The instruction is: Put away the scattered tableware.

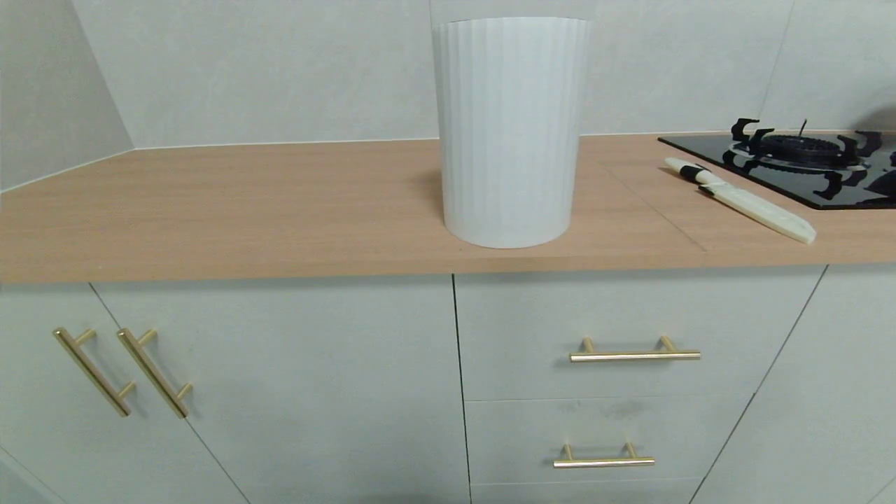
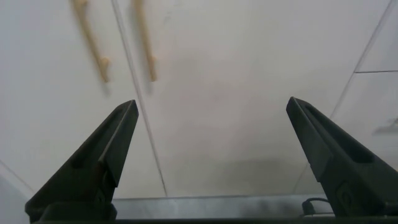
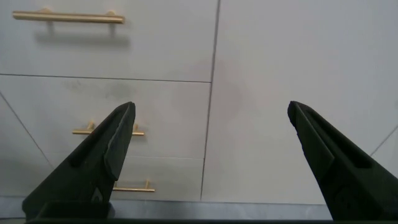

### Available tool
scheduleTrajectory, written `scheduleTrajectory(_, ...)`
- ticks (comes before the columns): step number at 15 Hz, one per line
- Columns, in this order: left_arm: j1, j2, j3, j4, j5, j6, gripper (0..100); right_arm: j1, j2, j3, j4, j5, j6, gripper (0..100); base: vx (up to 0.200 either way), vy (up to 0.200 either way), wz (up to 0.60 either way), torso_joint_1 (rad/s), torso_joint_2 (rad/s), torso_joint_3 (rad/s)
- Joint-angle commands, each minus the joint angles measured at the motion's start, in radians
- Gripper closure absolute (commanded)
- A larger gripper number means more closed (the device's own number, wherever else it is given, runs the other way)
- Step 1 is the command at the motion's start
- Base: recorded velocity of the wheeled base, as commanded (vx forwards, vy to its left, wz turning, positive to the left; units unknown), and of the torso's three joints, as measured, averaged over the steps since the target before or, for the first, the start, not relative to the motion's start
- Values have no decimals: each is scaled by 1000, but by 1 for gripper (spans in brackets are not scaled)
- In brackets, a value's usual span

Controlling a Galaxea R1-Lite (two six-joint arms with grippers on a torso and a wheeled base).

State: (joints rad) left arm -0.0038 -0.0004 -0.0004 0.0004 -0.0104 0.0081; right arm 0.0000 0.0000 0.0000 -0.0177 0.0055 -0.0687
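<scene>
A white knife (image 1: 740, 199) with a black band on its handle lies on the wooden counter (image 1: 280, 203) at the right, next to the hob. A tall white ribbed container (image 1: 509, 133) stands upright near the counter's front edge, in the middle. My left gripper (image 2: 211, 109) is open with nothing between its fingers and faces the cabinet doors below the counter. My right gripper (image 3: 211, 112) is open too, empty, and faces the drawer fronts.
A black gas hob (image 1: 805, 157) sits at the counter's far right. Below are cabinet doors with gold handles (image 1: 119, 371) at the left and drawers with gold handles (image 1: 633, 353) at the right. The counter's left half is bare wood.
</scene>
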Motion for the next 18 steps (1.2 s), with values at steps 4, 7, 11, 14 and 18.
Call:
scheduleTrajectory(4, 1, 0, 0, 0, 1, 0, 0, 0, 2, 0, -1, 1, 0, 0, 0, 0, 0, 0, 0, 0)
scheduleTrajectory(7, 1, 0, 0, 0, 1, -2, 0, 2, 2, 0, -1, -1, 0, 0, 200, 0, 0, -1, 1, 4)
scheduleTrajectory(11, 1, 0, 0, 0, 1, -2, 0, 0, 2, 0, -1, 1, 0, 0, 0, 0, 0, 0, 0, 0)
scheduleTrajectory(14, 1, 0, 0, 0, 1, -3, 0, 0, 2, 0, -1, 1, 0, 0, 0, 0, 0, 0, 0, 0)
scheduleTrajectory(18, 1, 0, 0, 0, 1, -3, 0, 0, 2, 0, -1, 1, 0, 0, 0, 0, 0, 3, -16, -8)
